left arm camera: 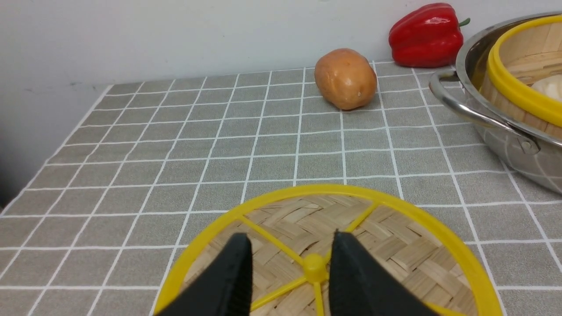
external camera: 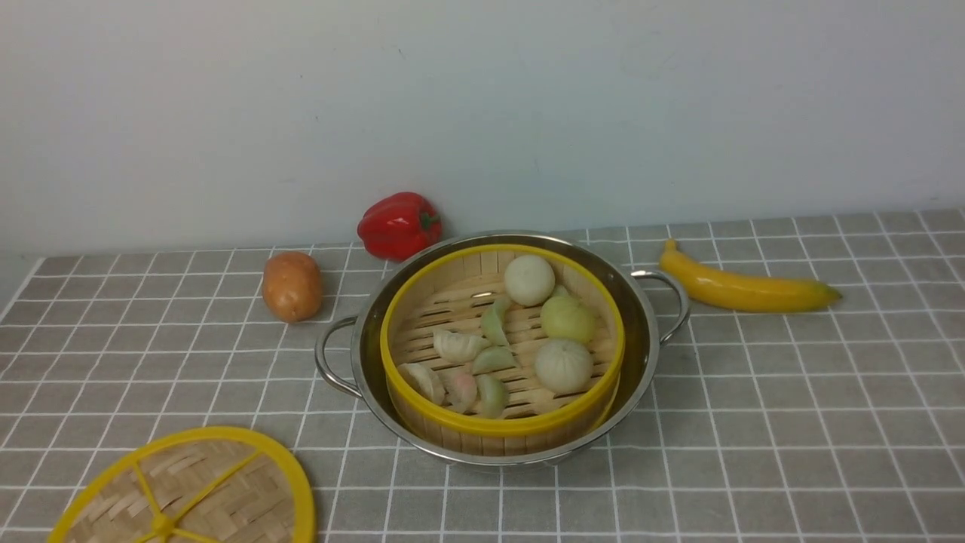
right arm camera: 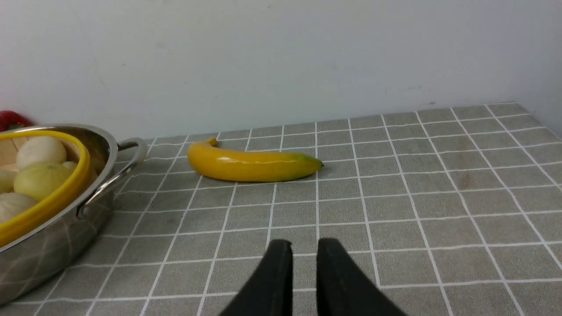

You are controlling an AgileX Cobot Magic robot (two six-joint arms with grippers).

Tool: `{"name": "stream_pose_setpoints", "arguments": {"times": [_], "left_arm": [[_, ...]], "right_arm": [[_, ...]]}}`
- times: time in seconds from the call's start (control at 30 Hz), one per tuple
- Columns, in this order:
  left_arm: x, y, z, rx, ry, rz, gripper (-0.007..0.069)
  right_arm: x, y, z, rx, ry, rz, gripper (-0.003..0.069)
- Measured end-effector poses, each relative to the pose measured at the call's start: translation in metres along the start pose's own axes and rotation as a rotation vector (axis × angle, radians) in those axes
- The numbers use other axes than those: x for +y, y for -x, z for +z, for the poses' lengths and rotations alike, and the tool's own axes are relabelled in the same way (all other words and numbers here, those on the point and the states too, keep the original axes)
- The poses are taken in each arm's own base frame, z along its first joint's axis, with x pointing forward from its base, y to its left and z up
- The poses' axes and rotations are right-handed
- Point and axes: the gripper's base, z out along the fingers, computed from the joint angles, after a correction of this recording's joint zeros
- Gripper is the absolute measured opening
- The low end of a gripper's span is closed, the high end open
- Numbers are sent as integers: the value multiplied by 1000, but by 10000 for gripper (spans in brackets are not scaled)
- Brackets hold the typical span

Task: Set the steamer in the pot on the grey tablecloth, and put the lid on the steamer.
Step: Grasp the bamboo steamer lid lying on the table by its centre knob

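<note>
Grey tablecloth (external camera: 754,422): steamer (external camera: 497,426) sits in the pot (external camera: 641,324). The lid (external camera: 203,483), yet to go on, lies at the near left corner under the left gripper (left arm camera: 290,237), jaws spread and empty; right gripper (right arm camera: 304,242) barely parted

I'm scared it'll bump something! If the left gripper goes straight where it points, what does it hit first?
Most likely the lid, just in front of the left gripper. Height is hard to judge; beyond it come the tablecloth and the potato.
</note>
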Motion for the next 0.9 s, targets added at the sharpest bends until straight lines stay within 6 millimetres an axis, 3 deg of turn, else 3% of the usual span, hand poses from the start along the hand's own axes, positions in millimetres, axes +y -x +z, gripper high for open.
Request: {"name": "stream_pose_setpoints", "arguments": {"times": [0.63, 0.7, 0.77, 0.9], "left_arm": [[0, 0, 0, -5, 3, 8, 243], [0, 4, 0, -43, -5, -50, 243], [-2, 13, -1, -148, -36, -241, 243], [0, 25, -3, -275, -62, -434, 243]], "right_arm": [[0, 0, 0, 0, 0, 0, 163], [0, 0, 0, 0, 0, 0, 167], [0, 0, 0, 0, 0, 0, 174], [0, 0, 0, 1, 0, 0, 181]]}}
